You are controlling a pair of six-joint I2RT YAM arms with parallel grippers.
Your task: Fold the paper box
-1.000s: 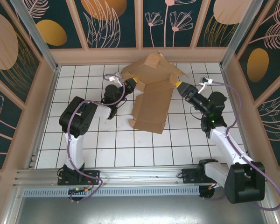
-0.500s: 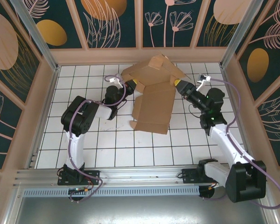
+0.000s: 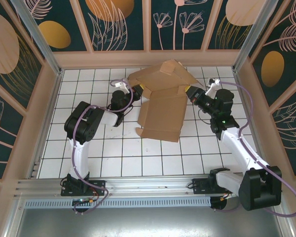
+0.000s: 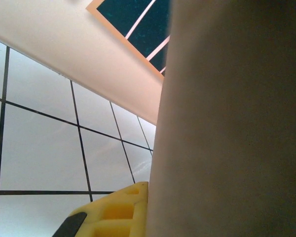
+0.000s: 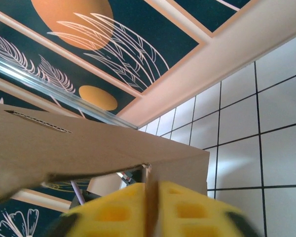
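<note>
On the tiled table point(image 3: 113, 153), left pincer point(image 3: 141, 88) and right pincer point(image 3: 189, 92) each pinch the paper box point(image 3: 163, 112) between them.

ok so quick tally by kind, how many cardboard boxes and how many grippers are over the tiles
paper box: 1
grippers: 2 (left gripper, right gripper)
total: 3

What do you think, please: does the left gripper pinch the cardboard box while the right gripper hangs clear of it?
Not quite: the right gripper is not clear; the right wrist view shows its yellow fingers pinching an edge of the cardboard box. The left gripper does pinch the box.
</note>
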